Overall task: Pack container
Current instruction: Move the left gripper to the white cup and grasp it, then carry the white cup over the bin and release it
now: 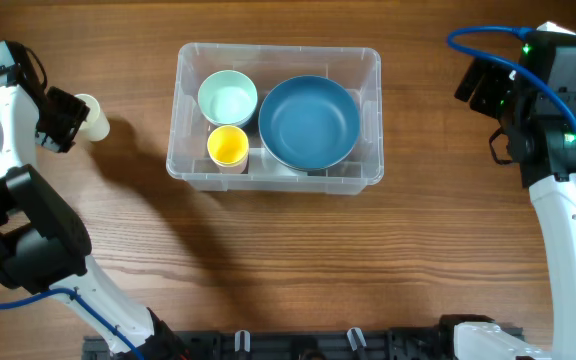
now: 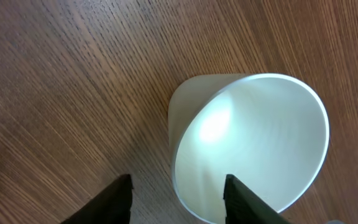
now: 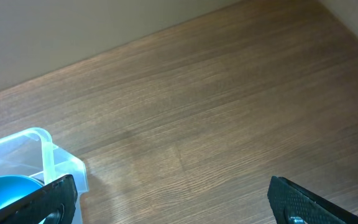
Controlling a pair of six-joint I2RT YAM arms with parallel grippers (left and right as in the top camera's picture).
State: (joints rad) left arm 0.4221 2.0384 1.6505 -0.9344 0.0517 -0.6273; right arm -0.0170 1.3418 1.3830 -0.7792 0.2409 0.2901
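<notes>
The clear plastic container (image 1: 372, 112) stands at the table's middle back. It holds a pale green cup (image 1: 228, 98), a yellow cup (image 1: 228, 146) and a blue bowl (image 1: 308, 122). A cream cup (image 1: 94, 117) stands on the table left of it. My left gripper (image 1: 74, 116) is open at this cup. In the left wrist view the cream cup (image 2: 247, 143) has one finger inside its mouth and the other outside its wall, with the jaws (image 2: 176, 199) not closed on it. My right gripper (image 1: 476, 82) is open and empty, right of the container.
The right wrist view shows the container's corner (image 3: 47, 155), a bit of the blue bowl (image 3: 5, 186) and bare wooden table between the fingers (image 3: 173, 199). A wall runs along the table's far edge.
</notes>
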